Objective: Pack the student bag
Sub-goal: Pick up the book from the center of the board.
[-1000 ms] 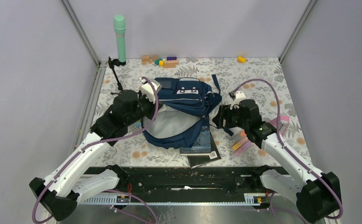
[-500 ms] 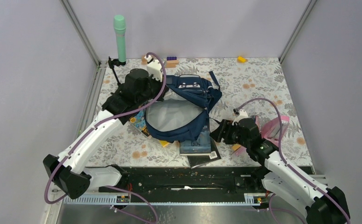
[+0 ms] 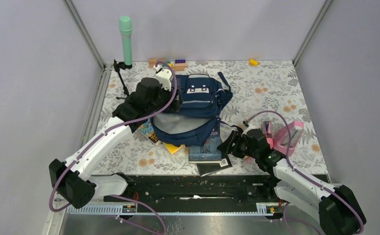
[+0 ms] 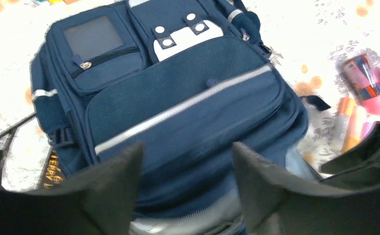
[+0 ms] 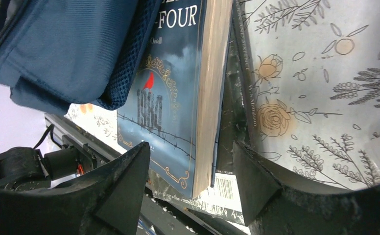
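Over the bag [image 4: 178, 107], left claw [image 4: 186, 147]: I'm holding it wide open, gripping nothing.
Bag: it's lying mid-table, front pocket up, its near edge overlapping the book [image 5: 178, 88].
Right claw [image 5: 190, 146]: I'm hovering it low, spread wide, empty, facing the book's page edge.

- L gripper [image 3: 177, 104] sits over student bag [image 3: 200, 95], at bag's left edge, by the open pale-lined mouth; jaw gap not readable.
- R gripper [image 3: 226, 146] low, just right of dark book [image 3: 206, 149]; book pokes out from under bag's near edge.
- Pink pencil case [image 3: 287, 134] right of R gripper, past its wrist.
- Green tube [image 3: 125, 41] + small blocks [image 3: 171, 62] well beyond L gripper.
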Motion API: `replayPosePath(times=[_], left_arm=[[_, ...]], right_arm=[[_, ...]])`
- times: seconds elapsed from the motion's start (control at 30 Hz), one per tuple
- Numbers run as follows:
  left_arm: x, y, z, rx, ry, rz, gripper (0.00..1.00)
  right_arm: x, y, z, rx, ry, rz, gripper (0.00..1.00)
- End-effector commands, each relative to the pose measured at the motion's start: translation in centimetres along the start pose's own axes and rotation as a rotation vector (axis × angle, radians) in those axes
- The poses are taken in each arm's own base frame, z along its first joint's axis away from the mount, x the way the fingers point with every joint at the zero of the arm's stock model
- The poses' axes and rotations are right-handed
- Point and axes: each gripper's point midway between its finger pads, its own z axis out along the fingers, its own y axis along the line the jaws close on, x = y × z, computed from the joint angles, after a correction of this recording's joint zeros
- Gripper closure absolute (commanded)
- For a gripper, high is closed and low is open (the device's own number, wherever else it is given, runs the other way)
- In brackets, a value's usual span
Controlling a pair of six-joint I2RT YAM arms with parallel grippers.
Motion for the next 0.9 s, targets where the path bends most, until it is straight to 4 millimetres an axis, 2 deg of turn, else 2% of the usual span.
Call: replayPosePath(times=[0.0,0.07,0.13,0.2,0.37,0.43,0.53,0.63,0.73,0.87], left_arm=[[-2.8,-0.9,-1.8,0.016,-0.121,-0.019,0.21],[-2.3,-2.0,-3.2,0.029,-0.132,-0.016,0.10],[-0.9,-3.7,-4.7,0.058,-0.127,-0.071,0.08],[2.3,-5.2,-5.4,0.105,-0.079,-0.209,0.08],[11.1,-10.8,-6.1,0.311,0.051,-0.574,0.11],[13.5,-12.2,-6.5,0.358,0.082,-0.665,0.12],[15.3,-13.8,-7.0,0.408,0.106,-0.720,0.12],[17.5,-14.5,-6.7,0.394,0.163,-0.716,0.11],[20.4,-14.0,-5.7,0.331,0.237,-0.751,0.10],[21.9,-13.7,-5.0,0.323,0.233,-0.793,0.09]], right_arm=[[-0.3,1.9,0.4,-0.083,-0.001,0.016,0.31],[-0.2,1.9,0.4,-0.082,0.007,0.015,0.31],[-0.1,1.8,0.3,-0.080,0.010,0.015,0.31],[0.0,1.8,0.3,-0.080,0.013,0.015,0.31],[0.2,1.6,0.3,-0.083,0.012,0.026,0.31],[0.4,1.5,0.4,-0.081,0.018,0.030,0.31],[0.6,1.5,0.4,-0.083,0.028,0.033,0.32],[0.7,1.4,0.5,-0.081,0.033,0.037,0.32],[0.8,1.6,0.4,-0.087,0.035,0.043,0.33],[0.6,1.8,0.1,-0.088,0.022,0.045,0.33]])
